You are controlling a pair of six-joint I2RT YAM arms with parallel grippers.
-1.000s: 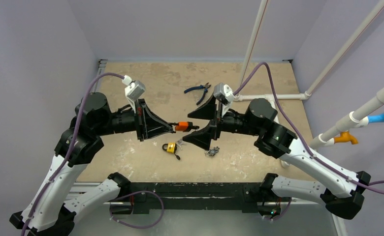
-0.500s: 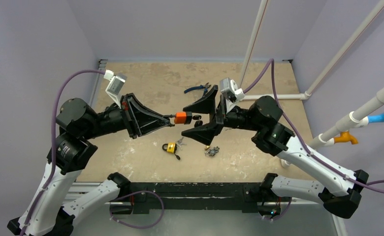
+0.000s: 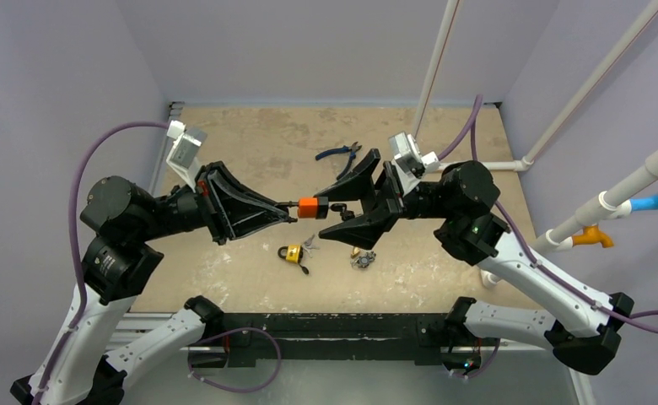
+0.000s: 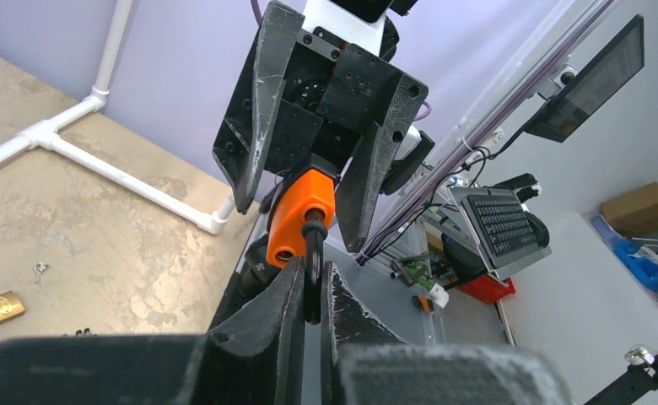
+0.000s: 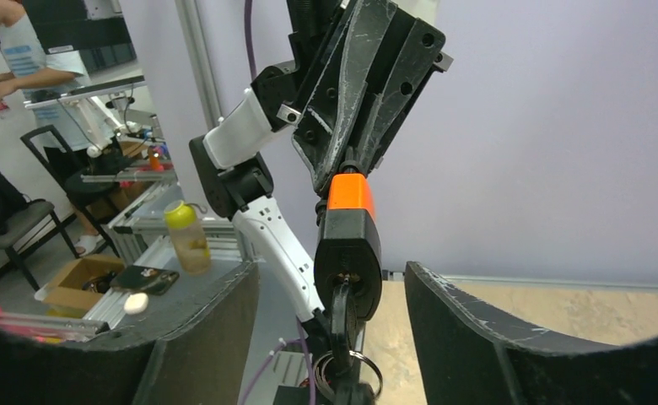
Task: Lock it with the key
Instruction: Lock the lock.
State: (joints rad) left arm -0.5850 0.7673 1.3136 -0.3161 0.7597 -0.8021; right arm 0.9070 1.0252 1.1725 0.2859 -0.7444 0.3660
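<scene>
An orange and black padlock point(image 3: 312, 207) hangs in the air between the two grippers. My left gripper point(image 3: 292, 213) is shut on its black shackle point(image 4: 313, 270), with the orange body point(image 4: 303, 215) just beyond the fingertips. A black key point(image 5: 342, 312) with a key ring point(image 5: 344, 373) sits in the keyhole of the padlock point(image 5: 348, 228). My right gripper point(image 3: 318, 217) is open, one finger on each side of the key end of the lock, not touching the key. In the right wrist view the gripper point(image 5: 330, 274) has wide gaps on both sides of the lock.
A brass padlock point(image 3: 290, 252) with small keys lies on the table below the grippers and another shows in the left wrist view point(image 4: 3, 306). A small metal piece point(image 3: 364, 260) lies to its right. Blue-handled pliers point(image 3: 338, 153) lie further back. White pipes point(image 3: 469, 165) run along the right.
The left arm has drawn back to the left and raised the padlock slightly. The right gripper has rolled and stayed open around the key end.
</scene>
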